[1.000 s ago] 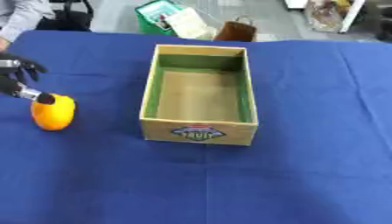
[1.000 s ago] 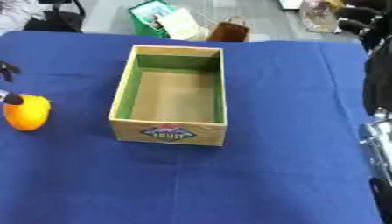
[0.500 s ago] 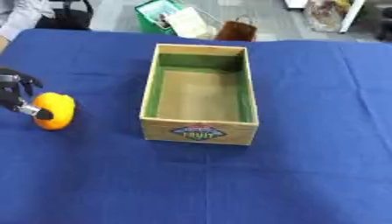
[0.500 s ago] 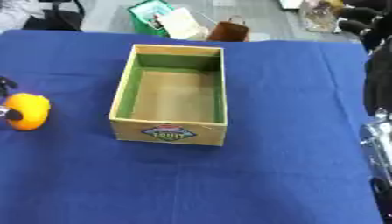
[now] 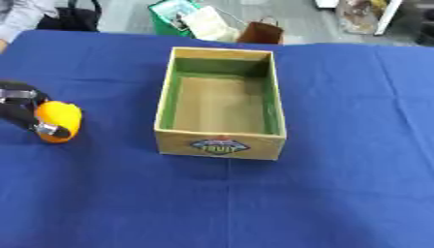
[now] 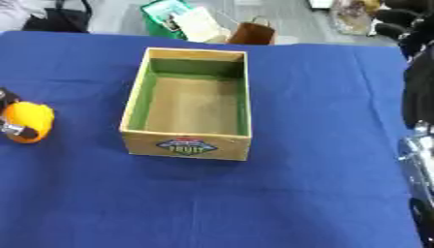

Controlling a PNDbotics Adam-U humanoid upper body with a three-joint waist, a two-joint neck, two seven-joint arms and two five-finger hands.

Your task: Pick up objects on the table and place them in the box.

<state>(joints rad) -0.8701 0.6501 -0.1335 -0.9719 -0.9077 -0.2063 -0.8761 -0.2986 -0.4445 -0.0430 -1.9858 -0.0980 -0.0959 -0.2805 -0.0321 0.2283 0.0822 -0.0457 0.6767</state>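
Left eye view: blue-clothed table, filling most of the frame. Open-topped box, cardboard with green inner walls and a fruit label on its near end, standing upright in the middle of the table, long axis running from the near edge toward the far edge; nothing inside it. Orange fruit, round, at the table's left edge, well apart from the box. Left hand, black with silver fittings, entering from the left edge; its fingers and thumb are curled round the fruit, a black fingertip showing against the fruit's lower side. The fruit rests on the cloth. Beyond the table's far edge: a green bag with pale contents, and a brown paper bag beside it. Right eye view: same table, box and fruit, shifted leftward in frame, the left hand mostly cut off by the left edge. Right arm, black and silver, along the table's right edge; the right hand itself shows at the frame's right edge.
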